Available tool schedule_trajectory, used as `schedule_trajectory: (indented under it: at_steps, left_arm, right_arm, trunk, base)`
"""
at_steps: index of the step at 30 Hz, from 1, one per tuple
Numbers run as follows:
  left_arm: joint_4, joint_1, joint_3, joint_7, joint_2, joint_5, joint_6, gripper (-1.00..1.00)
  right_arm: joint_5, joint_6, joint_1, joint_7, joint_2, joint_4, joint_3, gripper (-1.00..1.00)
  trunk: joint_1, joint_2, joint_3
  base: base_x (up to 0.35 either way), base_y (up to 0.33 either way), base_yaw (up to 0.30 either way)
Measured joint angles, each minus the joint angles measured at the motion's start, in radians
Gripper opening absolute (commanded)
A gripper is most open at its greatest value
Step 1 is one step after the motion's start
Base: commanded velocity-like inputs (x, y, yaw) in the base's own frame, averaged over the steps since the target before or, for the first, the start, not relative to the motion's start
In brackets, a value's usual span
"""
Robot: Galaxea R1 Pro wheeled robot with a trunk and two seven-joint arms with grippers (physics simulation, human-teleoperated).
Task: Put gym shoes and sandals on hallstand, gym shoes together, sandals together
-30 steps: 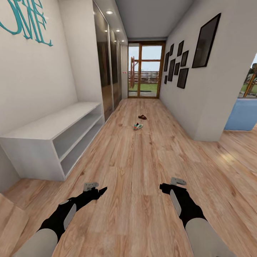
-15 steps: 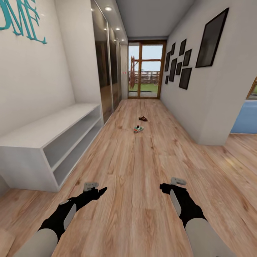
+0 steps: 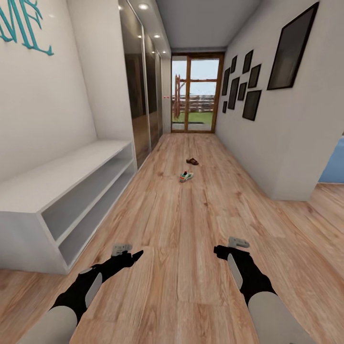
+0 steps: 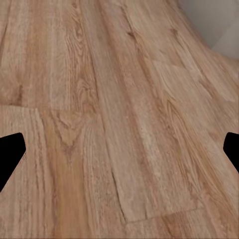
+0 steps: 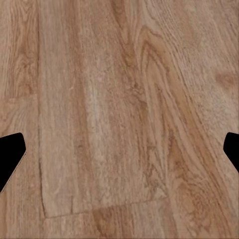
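Two grippers hang low in front of the robot, the left gripper (image 3: 136,254) and the right gripper (image 3: 217,249), both empty with fingers spread wide over bare corridor floor (image 4: 119,129), probably kept ready while the base drives. At the left wall stands the hallstand (image 3: 57,177), with nothing on its bench. Well ahead, a gym shoe (image 3: 186,177) lies on the planks, and just beyond it a brown sandal (image 3: 192,161), both far out of reach

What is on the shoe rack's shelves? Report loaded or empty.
Empty, as far as visible: the shoe rack shows bare top and shelves. A sneaker and a sandal lie on the floor farther down the corridor.
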Motion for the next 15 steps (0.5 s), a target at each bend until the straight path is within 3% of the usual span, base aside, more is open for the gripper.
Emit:
schedule_trajectory:
  at_steps: [15]
  left_arm:
    - [0.0,0.0,0.0,0.0,0.0,0.0,0.0,1.0]
  right_arm:
    - [0.0,0.0,0.0,0.0,0.0,0.0,0.0,1.0]
  trunk:
    - [0.0,0.0,0.0]
  base:
    - [0.347,0.0,0.0]
